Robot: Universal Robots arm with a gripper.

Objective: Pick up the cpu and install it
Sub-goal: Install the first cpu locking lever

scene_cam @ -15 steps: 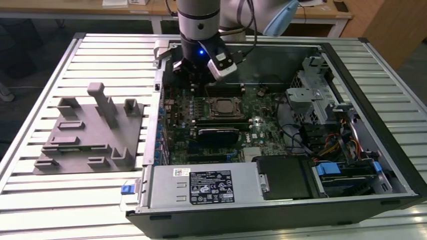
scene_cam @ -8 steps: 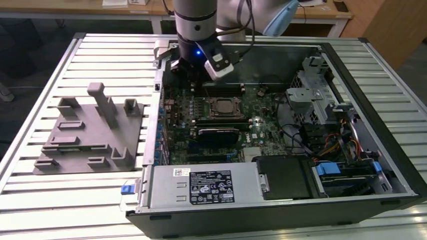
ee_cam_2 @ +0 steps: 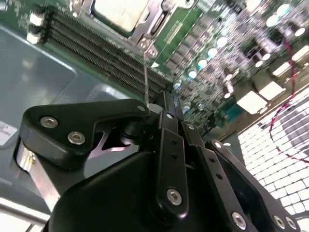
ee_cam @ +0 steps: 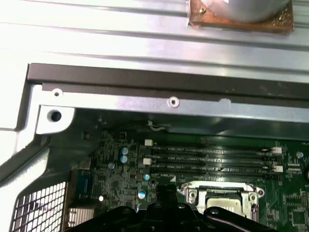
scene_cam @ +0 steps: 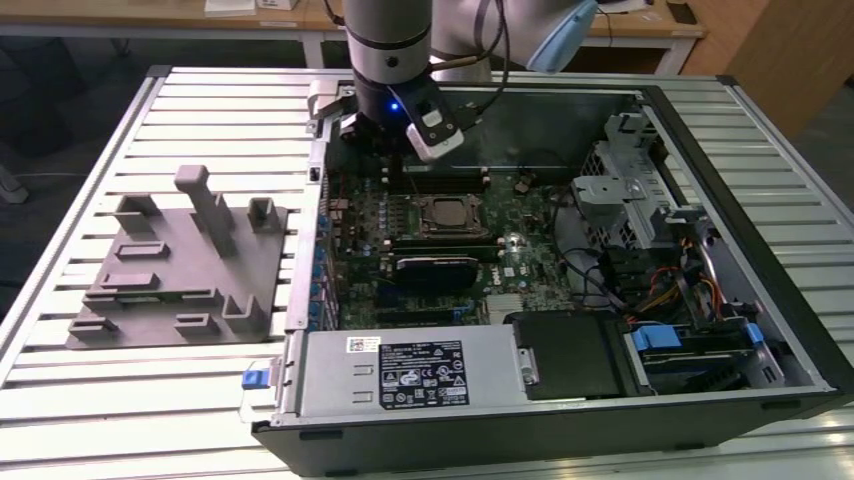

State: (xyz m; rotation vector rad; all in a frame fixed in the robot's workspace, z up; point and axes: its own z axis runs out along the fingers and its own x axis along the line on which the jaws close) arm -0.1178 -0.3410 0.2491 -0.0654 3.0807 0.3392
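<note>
One table [scene_cam: 80,200] carries one open computer case [scene_cam: 561,440] and one grey fixture [scene_cam: 174,290]; one cpu [scene_cam: 445,213], one power supply [scene_cam: 400,375], one arm [scene_cam: 390,40].

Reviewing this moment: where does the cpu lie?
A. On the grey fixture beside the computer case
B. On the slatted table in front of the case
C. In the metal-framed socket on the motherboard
C: in the second wrist view the pale square cpu sits inside the metal-framed socket on the motherboard.
</note>
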